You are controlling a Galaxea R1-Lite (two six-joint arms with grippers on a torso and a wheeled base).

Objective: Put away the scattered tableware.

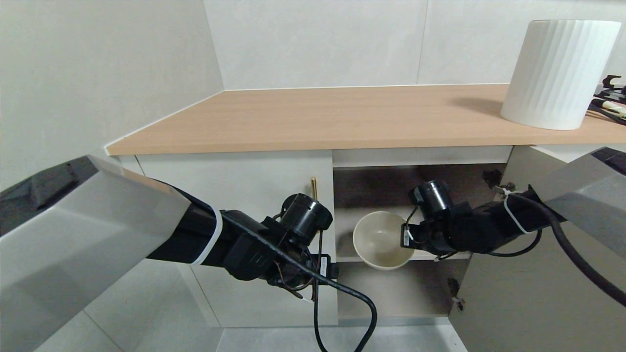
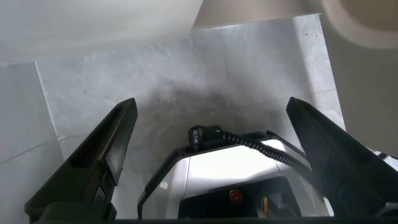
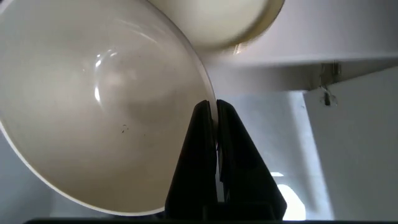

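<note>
Bowl [image 1: 382, 240]: tilted at frame centre, before the cupboard shelf [image 1: 344, 234], rim pinched in the closed right gripper [image 1: 406, 239]. Level it, set it fully on the shelf, then release. The left gripper [image 2: 211, 109] gapes empty.

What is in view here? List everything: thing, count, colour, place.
bowl: one, cream, tilted in front of the open cabinet's shelf, held by its rim.
round dish: one, cream, just behind the bowl; kind unclear.
cabinet: one, white, under the countertop; left door closed, right side open.
handle: one, brass, at the closed door's edge.
countertop: one, light wood, above the cabinet.
ribbed container: one, white, standing on the countertop's right part.
utensils: dark, on the countertop beside the container; count unclear.
left pincer: one, black, open, in front of the closed door.
right pincer: one, black, shut on the bowl's rim.
</note>
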